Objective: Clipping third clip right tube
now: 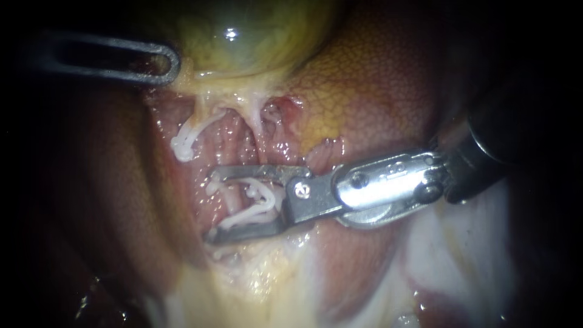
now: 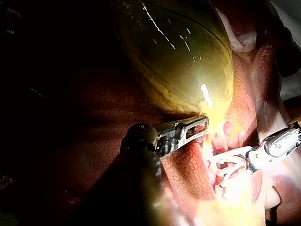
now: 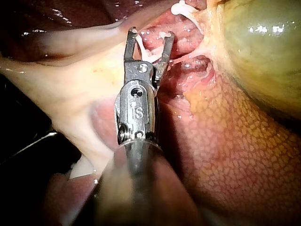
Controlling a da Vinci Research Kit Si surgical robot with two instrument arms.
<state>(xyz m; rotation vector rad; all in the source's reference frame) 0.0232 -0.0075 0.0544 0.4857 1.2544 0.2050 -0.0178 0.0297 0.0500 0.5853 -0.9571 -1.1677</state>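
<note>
— Two instruments show in the endoscope view. Where does the right instrument [image 1: 212, 206] sit?
— Its shaft enters from 3 o'clock and its jaws reach the centre. They stand wide apart and hold a white clip [image 1: 249, 216], whose two arms lie along their inner faces.
— And the right tube [image 1: 231, 200]?
— At the centre, pale pink, crossing between those arms from 12 to 6 o'clock. More white clip material bunches on it near the hinge of the jaws; I cannot tell how many pieces.
— The left instrument [image 1: 175, 64]?
— It enters from 9 o'clock, and its slotted tip ends at 11 o'clock, against the lower edge of the gallbladder [image 1: 255, 30]. Whether it grips anything, I cannot tell.
— Anything else clipped?
— Yes, a second clip [image 1: 184, 146] sits at 10 o'clock from the jaws, on the left tube [image 1: 209, 118], apart from the upper jaw.
— What lies around?
— At 2 o'clock the liver [image 1: 376, 91], mottled orange-red. From the right wrist camera the gallbladder bulges beside the spread jaws, and white clip material shows between them.
</note>
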